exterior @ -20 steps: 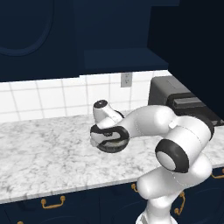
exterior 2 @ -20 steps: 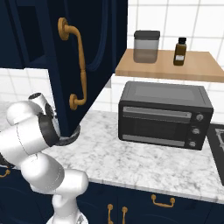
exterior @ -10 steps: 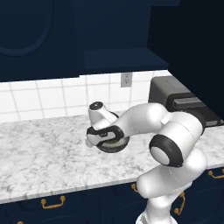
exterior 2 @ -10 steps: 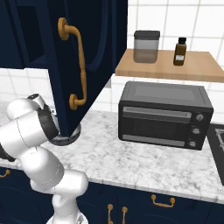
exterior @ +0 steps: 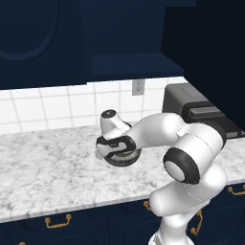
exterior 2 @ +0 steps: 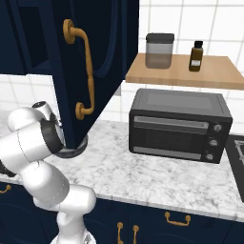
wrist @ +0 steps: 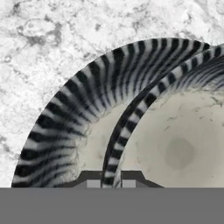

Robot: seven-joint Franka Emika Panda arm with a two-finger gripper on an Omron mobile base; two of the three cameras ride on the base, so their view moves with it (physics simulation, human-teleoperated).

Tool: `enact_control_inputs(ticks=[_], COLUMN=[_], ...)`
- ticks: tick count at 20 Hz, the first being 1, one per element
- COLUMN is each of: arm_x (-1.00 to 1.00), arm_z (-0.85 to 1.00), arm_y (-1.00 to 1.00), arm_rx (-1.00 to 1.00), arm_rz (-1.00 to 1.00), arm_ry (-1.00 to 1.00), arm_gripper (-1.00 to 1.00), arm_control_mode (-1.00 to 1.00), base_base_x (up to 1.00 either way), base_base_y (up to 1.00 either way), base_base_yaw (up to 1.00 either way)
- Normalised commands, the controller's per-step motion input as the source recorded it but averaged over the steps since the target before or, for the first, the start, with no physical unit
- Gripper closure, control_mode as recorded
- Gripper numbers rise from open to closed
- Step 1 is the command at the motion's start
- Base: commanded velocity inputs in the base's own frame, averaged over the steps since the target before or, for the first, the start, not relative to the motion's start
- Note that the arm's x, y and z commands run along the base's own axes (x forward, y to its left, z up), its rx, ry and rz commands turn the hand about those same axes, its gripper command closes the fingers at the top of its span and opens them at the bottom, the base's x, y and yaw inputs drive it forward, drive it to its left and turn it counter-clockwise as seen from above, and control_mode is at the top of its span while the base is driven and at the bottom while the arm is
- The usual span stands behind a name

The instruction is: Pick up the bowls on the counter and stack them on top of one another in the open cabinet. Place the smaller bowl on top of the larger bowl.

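Against the frame of a second ago, our arm has swung a little left along the table [exterior: 43,167], so the bowl that was lifted off the marble now sits close over the larger bowl or in it; we cannot tell which.

Our claw [wrist: 108,183] is pinched narrow on the rim of the smaller bowl [wrist: 175,144], one finger inside and one outside. In the hand view this bowl lies over the larger bowl [wrist: 65,122], whose striped wall curves out beside it; whether it rests inside we cannot tell.

From the left base view the bowls appear as one dark shape under the hand [exterior: 115,143], below the open cabinet [exterior: 134,64].

We can read no writing anywhere.
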Motion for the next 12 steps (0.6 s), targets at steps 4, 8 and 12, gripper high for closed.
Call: enact_control_inputs(ticks=[4,8,12], arm_x=[-0.21,-0.53,-0.75], arm_z=[0.19,0.6,0.63], arm_y=[-0.06,0.0,0.0], arm_rx=[0.01,0.0,0.02], arm_rz=[-0.04,-0.04,-0.04], arm_ry=[0.0,0.0,0.01], arm_gripper=[-1.0,-1.0,-1.0], arm_control_mode=[-1.0,-1.0,-1.0], base_base_x=[0.0,0.0,0.0], base_base_y=[0.0,0.0,0.0], base_base_yaw=[0.0,0.0,0.0])
